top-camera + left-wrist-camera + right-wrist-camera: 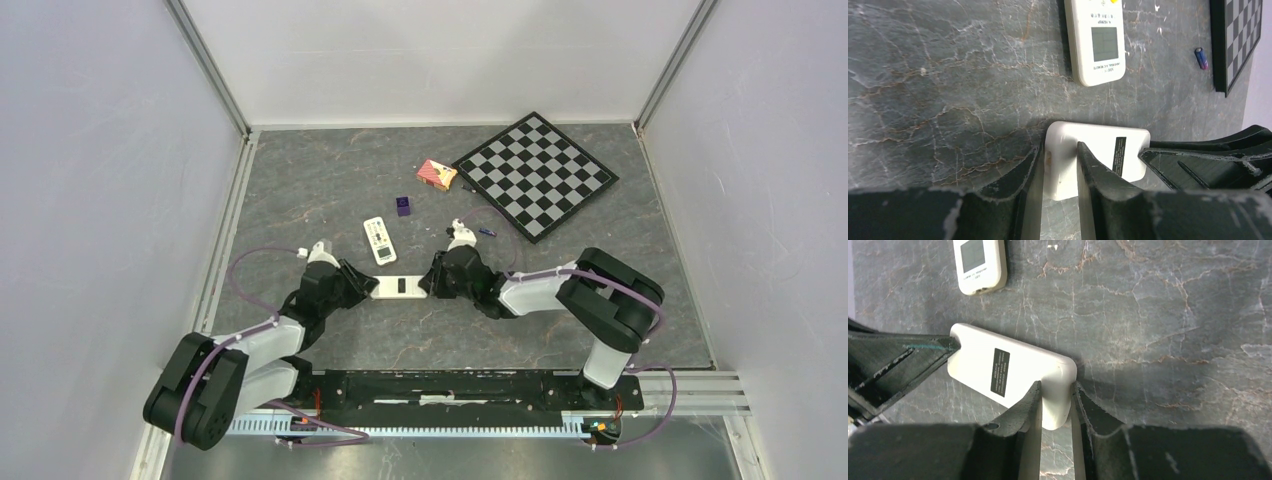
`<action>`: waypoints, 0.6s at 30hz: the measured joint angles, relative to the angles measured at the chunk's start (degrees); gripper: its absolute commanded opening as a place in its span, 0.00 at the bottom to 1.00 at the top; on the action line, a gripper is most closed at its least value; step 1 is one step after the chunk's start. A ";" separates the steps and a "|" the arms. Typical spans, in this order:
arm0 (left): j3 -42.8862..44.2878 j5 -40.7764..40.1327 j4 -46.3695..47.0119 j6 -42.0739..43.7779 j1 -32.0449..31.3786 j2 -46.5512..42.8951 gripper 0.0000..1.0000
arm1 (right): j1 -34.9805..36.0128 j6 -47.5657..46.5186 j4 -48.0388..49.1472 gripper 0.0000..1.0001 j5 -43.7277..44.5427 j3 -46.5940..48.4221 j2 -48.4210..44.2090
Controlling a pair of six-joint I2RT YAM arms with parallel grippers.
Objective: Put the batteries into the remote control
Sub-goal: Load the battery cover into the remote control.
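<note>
**Both claws clamped on the remote control**

The left gripper pinches the left end of the remote control, which lies back-up on the table. The right gripper pinches its right end. One battery lies beside the chessboard.

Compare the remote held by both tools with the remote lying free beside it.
The white rectangular remote with the black label lies back up, clamped at both ends by the left tool and right tool; the cream rectangular remote with the grey screen lies face up, ungripped. Both are slim and pale.
</note>
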 measured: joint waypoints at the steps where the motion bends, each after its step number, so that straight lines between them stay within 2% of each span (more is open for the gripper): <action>1: -0.46 -0.70 1.01 -0.22 -0.07 0.00 0.17 | 0.07 0.70 -1.90 0.16 0.57 1.40 0.37; 8: -2.69 -5.27 3.82 -1.66 -1.66 -1.40 0.17 | 1.53 5.40 -18.93 0.15 6.58 12.68 3.21; 12: -2.75 -6.12 3.58 -1.86 -2.03 -1.77 0.19 | 2.82 7.26 -23.10 0.18 10.23 15.10 3.87; 15: -2.05 -6.71 1.03 -1.88 -2.34 -3.21 0.25 | 3.54 7.43 -23.43 0.27 12.48 15.15 3.06; 18: 0.42 -7.28 -6.82 -1.86 -3.10 -6.19 0.33 | 3.63 6.67 -21.44 0.44 13.14 13.44 2.05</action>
